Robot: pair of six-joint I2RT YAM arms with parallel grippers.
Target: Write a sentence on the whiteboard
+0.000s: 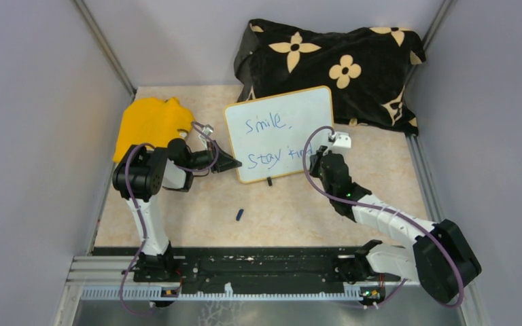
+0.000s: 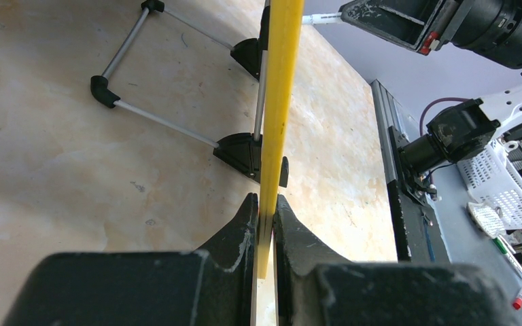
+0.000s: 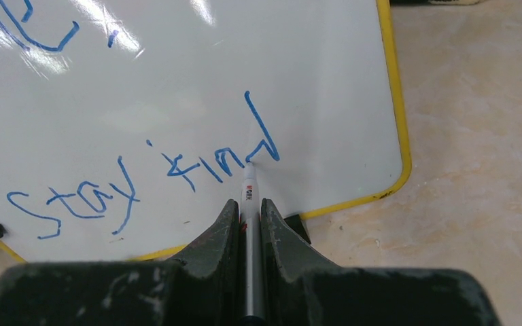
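Beige table, grey walls. Propped upright on wire stand: whiteboard. Looks light, stiff, tippy (best taken by yellow rim). Left fingers pinching that rim; right fingers clamped on marker, tip at end of sentence.

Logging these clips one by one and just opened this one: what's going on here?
The left claw pinches the yellow rim of the whiteboard, holding it steady on the table. The right claw grips a marker with its tip at the last letter of "kind". The sentence, in blue, reads "Smile, Stay kind" and looks essentially written out. A small dark cap lies on the table in front of the board.
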